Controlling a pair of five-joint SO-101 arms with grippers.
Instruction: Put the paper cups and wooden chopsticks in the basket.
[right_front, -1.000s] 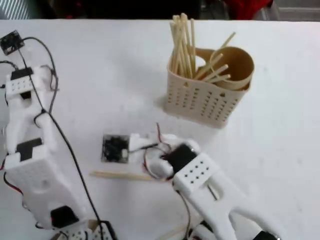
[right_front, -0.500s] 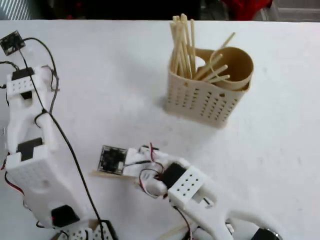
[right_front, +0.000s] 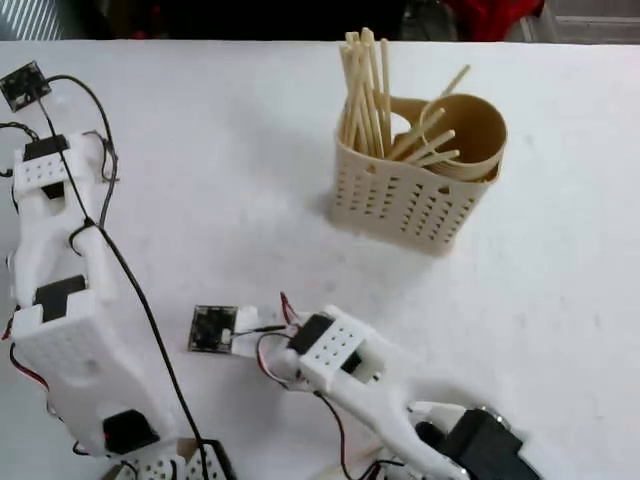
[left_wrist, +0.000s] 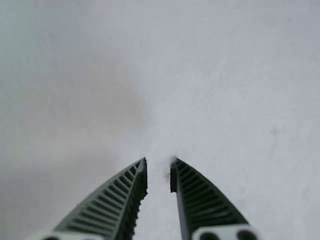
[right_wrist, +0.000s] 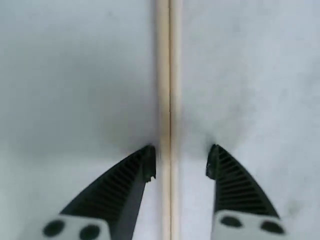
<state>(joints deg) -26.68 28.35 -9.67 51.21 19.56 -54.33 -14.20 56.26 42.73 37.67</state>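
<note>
Lying flat on the white table is a loose chopstick pair, two pale wooden sticks joined side by side. It runs straight out between the spread fingers of the right gripper. The jaws are open and straddle it, and it sits closer to one finger than the other. I cannot tell whether either finger touches it. From above, the right arm is low over the table's near middle, with a small circuit board on wires just beside its tip. Farther back and to the right stands the basket, cream plastic with rows of holes in its wall. A bundle of chopsticks stands nearly upright in its left corner. A tan paper cup is tilted in its right side, and a few sticks lean across the cup's mouth. A broad stretch of bare table separates the basket from the right arm. The left arm lies along the table's left edge, well apart from both. The left gripper is closed to a thin slit over bare table, with nothing between its fingers.
</note>
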